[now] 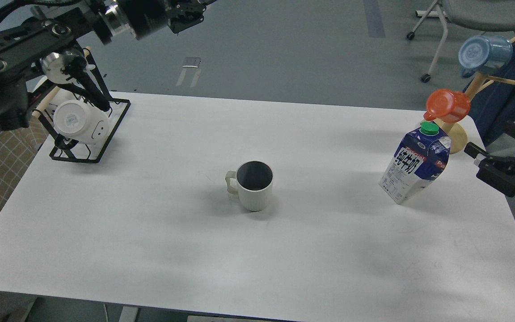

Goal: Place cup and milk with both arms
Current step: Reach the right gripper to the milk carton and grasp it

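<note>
The cup (254, 185) is a white ribbed mug with a dark inside; it stands upright at the table's middle, handle to the left. The milk (416, 165), a blue and white carton with a green cap, stands on the right of the table. My right gripper (486, 136) comes in low from the right edge, just right of the milk and apart from it; its two fingers look spread and it holds nothing. My left gripper (190, 11) is high at the top edge, far behind the cup; its fingertips run out of view.
A black wire rack (105, 134) holding a white mug (81, 121) stands at the table's back left. A wooden mug tree (458, 136) behind the milk carries an orange cup (447, 105) and a blue cup (483, 51). A wheeled chair (432, 40) stands on the floor beyond.
</note>
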Robot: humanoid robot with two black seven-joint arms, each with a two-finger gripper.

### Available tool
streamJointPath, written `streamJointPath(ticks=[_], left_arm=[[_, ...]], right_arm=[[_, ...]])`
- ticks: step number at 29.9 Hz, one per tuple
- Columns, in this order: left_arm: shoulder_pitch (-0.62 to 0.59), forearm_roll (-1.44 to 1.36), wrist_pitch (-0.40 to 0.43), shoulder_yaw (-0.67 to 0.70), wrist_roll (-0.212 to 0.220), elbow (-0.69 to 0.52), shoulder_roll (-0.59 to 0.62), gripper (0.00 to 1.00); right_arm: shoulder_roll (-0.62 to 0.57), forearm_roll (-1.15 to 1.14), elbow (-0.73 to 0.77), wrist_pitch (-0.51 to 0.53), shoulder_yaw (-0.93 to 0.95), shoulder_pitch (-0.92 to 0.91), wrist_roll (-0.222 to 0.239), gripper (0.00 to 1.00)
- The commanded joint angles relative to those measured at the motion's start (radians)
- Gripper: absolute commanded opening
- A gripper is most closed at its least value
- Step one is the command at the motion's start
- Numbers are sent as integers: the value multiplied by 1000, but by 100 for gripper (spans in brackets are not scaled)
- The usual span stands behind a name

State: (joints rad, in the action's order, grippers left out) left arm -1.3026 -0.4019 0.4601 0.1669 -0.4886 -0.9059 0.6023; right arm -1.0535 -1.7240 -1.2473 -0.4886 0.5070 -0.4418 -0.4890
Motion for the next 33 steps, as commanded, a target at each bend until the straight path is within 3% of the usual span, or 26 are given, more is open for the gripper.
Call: streamJointPath(ticks=[1,11,16,19,23,25,26,28,33], left_arm=[[0,-2,0,0,0,-1,-1,99],[2,-2,-5,0,0,-18,-4,99],[2,-2,-3,0,0,-19,-4,99],[3,-2,-5,0,0,-19,-4,99],[3,-2,-5,2,0,-22,-4,99],[3,-2,-5,0,0,-22,-2,99],[3,-2,-5,0,0,-22,-2,99],[3,-2,-5,0,0,-24,-1,99],[6,-2,-5,0,0,-25,1,99]], right_arm=[[73,-34,67,0,5,6,0,100],[196,-40,138,0,7,5,0,98],[225,-42,172,0,7,2,0,90],[227,-42,181,0,7,-3,0,77],[247,-42,189,0,4,-6,0,45],[248,-42,198,0,1,-8,0,38],[254,-42,204,0,1,-8,0,29],[265,-42,206,0,1,-8,0,25],[296,-40,204,0,-1,-3,0,3]])
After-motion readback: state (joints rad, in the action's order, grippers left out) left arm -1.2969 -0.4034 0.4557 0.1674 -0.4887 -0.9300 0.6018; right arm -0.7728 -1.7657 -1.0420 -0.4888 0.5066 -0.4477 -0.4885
